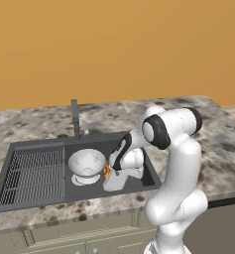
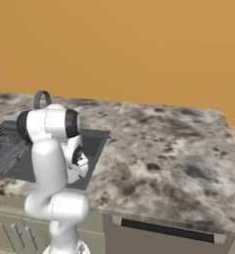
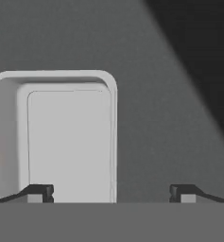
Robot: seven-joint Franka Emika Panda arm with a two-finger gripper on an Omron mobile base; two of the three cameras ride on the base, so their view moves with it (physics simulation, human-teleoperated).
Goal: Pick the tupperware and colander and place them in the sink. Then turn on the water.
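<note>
gripper [image 3: 111, 193] hangs low inside the sink [image 1: 139, 183], pointed down at the basin floor. jaws stand wide apart, nothing between the pads; the two tips show at the bottom of the hand view, well separated.

tupperware [image 3: 61, 137] lies flat on the dark sink floor directly under the hand, offset toward the left tip. in the hand view its right rim falls between the two tips, its body reaching past the left one. its long axis runs up-down in that view, i.e. across the line joining the tips. appears released, resting on the floor; contact with the pads not visible.

colander [image 1: 87, 162] sits farther on, in the same basin, upright on its base, just beside the wrist on the drainboard side. both containers judged to be in the sink.

faucet [image 1: 76, 119] stands at the back rim, beyond the colander, no stream visible. judgement: remaining step is the water; hand must lift clear and travel back and toward the faucet, passing over the colander.
</note>
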